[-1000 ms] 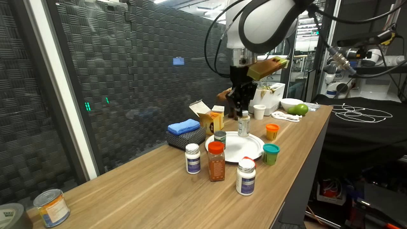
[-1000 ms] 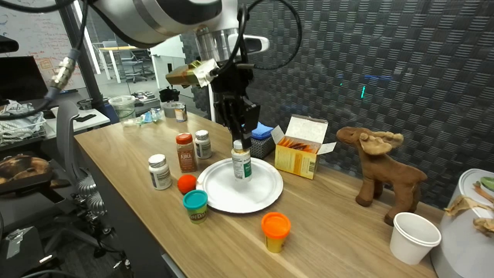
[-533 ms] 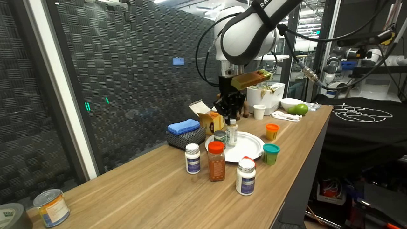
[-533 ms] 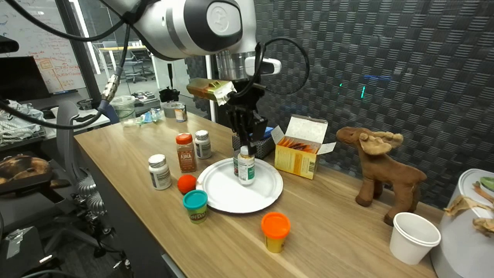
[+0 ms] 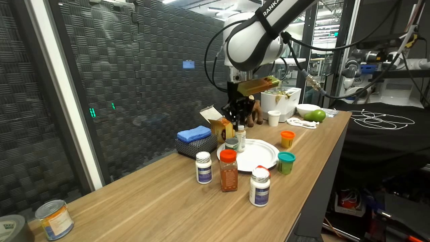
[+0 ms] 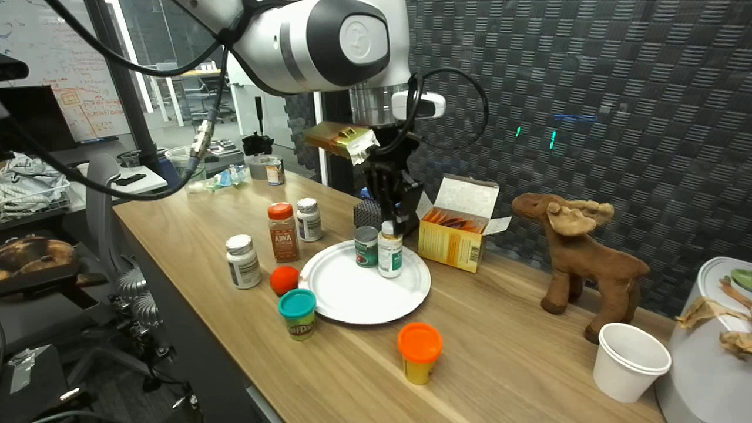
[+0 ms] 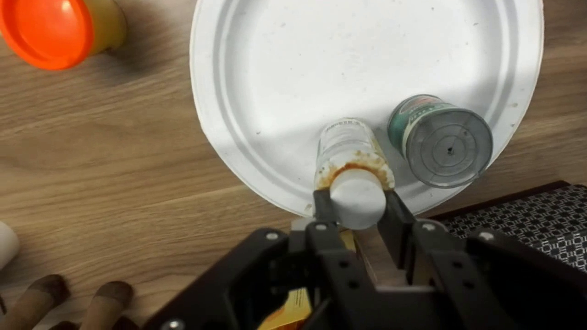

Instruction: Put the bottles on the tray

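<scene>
Your white-capped pill bottle (image 7: 348, 137) is over the round white plate (image 7: 339, 55), nearly upright and on the side towards the open yellow carton (image 6: 451, 247); you cannot tell from these views whether its base touches the plate. Brownish-orange stains ring its shoulder in the wrist view. Your gripper (image 7: 357, 197) pinches it at the top, jaws on either side of the cap. Just beside it, on the plate, stands a green-labelled tin can (image 7: 449, 149), and a narrow strip of plate shows between the two.

Off the plate, on the wooden table (image 5: 144, 205), you have three more upright bottles in both exterior views: the red-capped AJIKA spice bottle (image 6: 284, 242) between one white pill bottle (image 5: 204, 172) and another white pill bottle (image 5: 259, 192). By the plate's rim you see a red ball-like object (image 6: 284, 280), with the teal-lidded Play-Doh tub (image 6: 299, 322) just beside it. The orange-lidded tub (image 6: 419, 352) stands apart from the rim.

The carton holds orange packets (image 6: 451, 220), and near it a black patterned box (image 5: 198, 147) carries a folded blue cloth (image 5: 194, 133). Farther out, in an exterior view, you find a plush moose (image 6: 587, 258) near the white paper cups (image 6: 625, 370), and, well apart from the plate, a roll of duct tape (image 5: 20, 232) beside a second tin can (image 5: 56, 222)
</scene>
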`<action>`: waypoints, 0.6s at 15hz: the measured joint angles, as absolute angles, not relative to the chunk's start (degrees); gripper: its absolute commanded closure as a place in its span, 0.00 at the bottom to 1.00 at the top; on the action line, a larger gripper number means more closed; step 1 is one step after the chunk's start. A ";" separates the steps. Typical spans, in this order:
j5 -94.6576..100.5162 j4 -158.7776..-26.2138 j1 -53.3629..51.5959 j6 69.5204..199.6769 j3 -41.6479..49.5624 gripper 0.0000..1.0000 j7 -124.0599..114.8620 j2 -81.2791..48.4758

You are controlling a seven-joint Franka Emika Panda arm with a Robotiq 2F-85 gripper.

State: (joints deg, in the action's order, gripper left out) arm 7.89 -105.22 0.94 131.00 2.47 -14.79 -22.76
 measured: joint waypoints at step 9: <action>5.15 -103.69 0.97 130.95 3.15 0.44 -14.77 -24.25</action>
